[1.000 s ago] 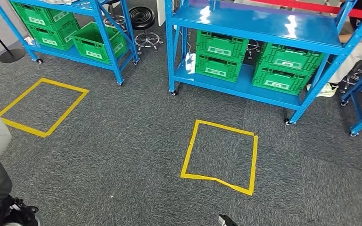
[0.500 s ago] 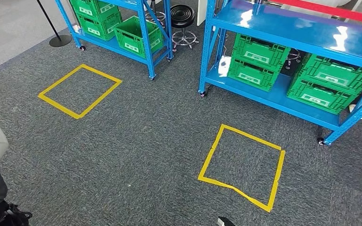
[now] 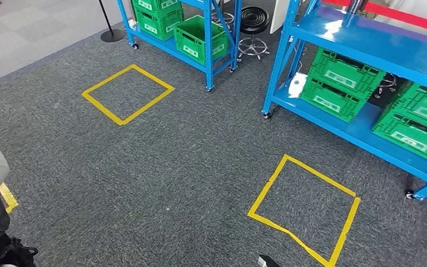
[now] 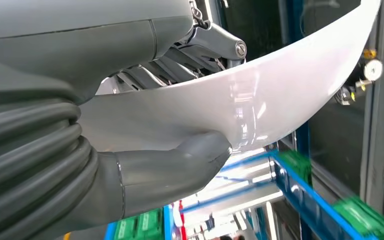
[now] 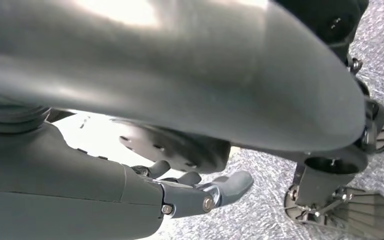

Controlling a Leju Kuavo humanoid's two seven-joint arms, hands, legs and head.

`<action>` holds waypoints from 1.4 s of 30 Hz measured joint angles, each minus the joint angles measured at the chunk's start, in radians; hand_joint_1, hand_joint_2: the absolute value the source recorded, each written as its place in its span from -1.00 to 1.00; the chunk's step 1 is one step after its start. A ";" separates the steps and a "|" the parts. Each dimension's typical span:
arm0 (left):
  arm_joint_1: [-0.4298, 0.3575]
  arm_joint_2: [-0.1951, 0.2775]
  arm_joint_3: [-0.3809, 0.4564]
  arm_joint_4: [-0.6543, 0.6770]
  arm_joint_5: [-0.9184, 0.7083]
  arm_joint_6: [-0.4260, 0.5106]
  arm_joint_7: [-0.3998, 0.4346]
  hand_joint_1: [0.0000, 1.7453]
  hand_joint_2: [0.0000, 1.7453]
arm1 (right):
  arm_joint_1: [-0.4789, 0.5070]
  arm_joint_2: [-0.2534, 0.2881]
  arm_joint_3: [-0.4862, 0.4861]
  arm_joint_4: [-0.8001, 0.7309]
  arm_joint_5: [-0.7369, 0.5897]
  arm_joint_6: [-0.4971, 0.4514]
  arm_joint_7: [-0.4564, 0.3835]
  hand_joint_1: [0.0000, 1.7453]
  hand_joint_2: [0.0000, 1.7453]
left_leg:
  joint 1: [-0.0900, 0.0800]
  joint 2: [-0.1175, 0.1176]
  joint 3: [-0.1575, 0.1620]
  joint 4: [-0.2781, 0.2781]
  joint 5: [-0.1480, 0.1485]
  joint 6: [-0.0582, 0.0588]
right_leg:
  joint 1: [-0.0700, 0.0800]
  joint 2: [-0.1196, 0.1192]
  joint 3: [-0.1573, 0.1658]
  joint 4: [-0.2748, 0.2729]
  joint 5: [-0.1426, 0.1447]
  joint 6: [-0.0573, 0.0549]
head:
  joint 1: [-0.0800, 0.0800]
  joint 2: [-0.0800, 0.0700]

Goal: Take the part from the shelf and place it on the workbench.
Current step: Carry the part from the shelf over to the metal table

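Whole head view has slid since half a second ago: camera turning, racks and floor marks themselves haven't moved. The near blue shelf [image 3: 367, 50] now sits further right and partly cut off, the far blue shelf [image 3: 197, 33] has come toward centre, and a strip of yellow tape [image 3: 6, 197] shows at the left edge that wasn't there before. Left hand [image 4: 130, 165] grips the part [image 4: 260, 100], a thin, glossy white curved panel with a smooth bowed edge, thumb [image 4: 200, 150] pressed against its face; part is off the shelf, carried low at the robot's left. Right hand [image 5: 195, 192] hangs over the floor, fingers loosely apart, nothing in it. Shelves are glossy painted steel on small castors, holding ribbed green plastic crates [image 3: 339, 83] with white labels. Floor is dark grey short-pile carpet [image 3: 172, 167] with two yellow tape squares [image 3: 306, 208]. Black round stool [image 3: 254, 22] on a chrome base between the racks.
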 joint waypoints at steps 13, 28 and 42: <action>-0.022 -0.005 -0.002 0.028 0.002 0.010 -0.007 1.00 1.00 | -0.001 -0.001 0.003 0.000 0.003 -0.004 0.016 -1.00 -1.00 | 0.005 -0.178 -0.013 0.002 0.017 0.016 | -0.016 0.205 -0.029 0.030 0.011 0.012 | 0.008 0.000; -0.021 -0.003 0.000 0.042 0.007 0.014 -0.021 1.00 1.00 | -0.006 0.000 0.005 0.000 0.008 -0.006 0.018 -1.00 -1.00 | 0.009 -0.016 -0.028 0.050 0.012 -0.031 | -0.010 0.041 -0.009 -0.004 0.012 -0.019 | 0.001 0.000; -0.051 -0.008 -0.001 0.069 0.020 0.008 -0.022 1.00 1.00 | -0.009 -0.001 0.006 0.000 0.004 -0.007 0.038 -1.00 -1.00 | 0.006 -0.159 -0.010 -0.001 0.022 0.026 | -0.015 0.166 -0.072 0.113 -0.011 0.020 | 0.012 0.000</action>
